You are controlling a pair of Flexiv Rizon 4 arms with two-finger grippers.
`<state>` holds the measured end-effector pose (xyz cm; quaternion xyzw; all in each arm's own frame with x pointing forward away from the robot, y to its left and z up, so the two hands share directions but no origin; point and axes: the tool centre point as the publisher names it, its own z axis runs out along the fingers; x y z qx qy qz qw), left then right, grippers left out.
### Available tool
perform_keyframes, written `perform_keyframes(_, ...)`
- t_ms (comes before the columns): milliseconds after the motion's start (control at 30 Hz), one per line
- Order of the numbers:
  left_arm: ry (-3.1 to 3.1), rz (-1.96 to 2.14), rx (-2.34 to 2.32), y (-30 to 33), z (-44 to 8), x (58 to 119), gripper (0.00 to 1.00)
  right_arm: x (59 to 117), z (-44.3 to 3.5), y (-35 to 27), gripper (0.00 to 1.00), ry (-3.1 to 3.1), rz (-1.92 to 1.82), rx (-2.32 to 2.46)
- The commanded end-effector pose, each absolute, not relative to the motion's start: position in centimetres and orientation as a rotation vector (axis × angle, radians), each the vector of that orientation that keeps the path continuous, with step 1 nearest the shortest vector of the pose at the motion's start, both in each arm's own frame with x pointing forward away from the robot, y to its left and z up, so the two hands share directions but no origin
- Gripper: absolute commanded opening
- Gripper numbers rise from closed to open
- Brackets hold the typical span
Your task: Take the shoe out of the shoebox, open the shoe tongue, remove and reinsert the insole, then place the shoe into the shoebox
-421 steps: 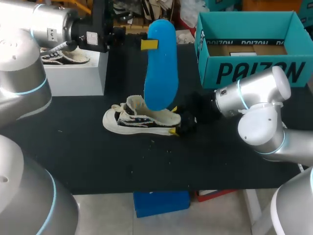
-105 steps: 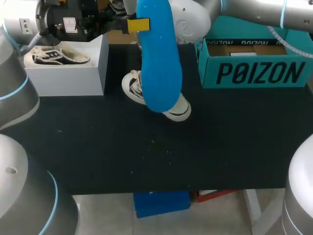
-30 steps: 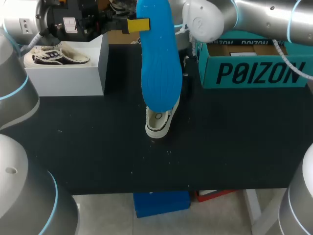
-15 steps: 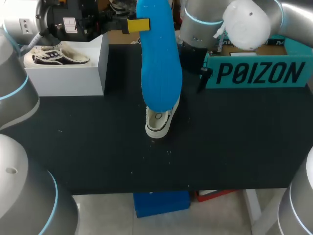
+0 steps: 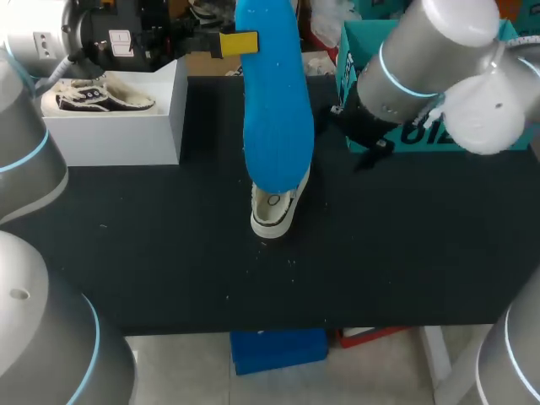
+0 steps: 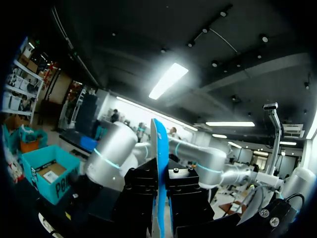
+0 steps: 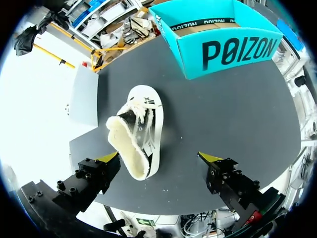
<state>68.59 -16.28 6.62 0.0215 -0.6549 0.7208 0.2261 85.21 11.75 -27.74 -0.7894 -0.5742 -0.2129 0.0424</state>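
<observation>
The shoe [image 5: 274, 211] lies mid-table [image 5: 152, 253], its insole [image 5: 274, 101] out and clamped upright above it by the left gripper [image 5: 239, 44]. The right gripper [image 7: 158, 158] hangs spread (empty). Reinsertion and the far-right shoebox [image 7: 233, 49] remain.

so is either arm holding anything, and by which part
The left arm clamps the blue insole in its jaws, near the insole's upper end. The right arm has its jaws open to the right of the shoe, holding nothing.
</observation>
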Motion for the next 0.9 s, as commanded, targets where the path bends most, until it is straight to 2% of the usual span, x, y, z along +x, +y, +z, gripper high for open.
perform_keyframes(33,-1.806,1.988,0.059,-16.3,6.5,68.5,0.0,84.9,-27.0,10.3,1.0,-1.411,-1.188,-1.907)
perform_keyframes(567,-1.806,1.988,0.059,-16.3,6.5,68.5,0.0,85.6,-25.0,11.1,1.0,-1.261,-1.373,-1.477)
perform_keyframes(900,-1.806,1.988,0.059,-16.3,6.5,68.5,0.0,85.3,-24.5,11.4,1.0,-1.206,-1.412,-1.386)
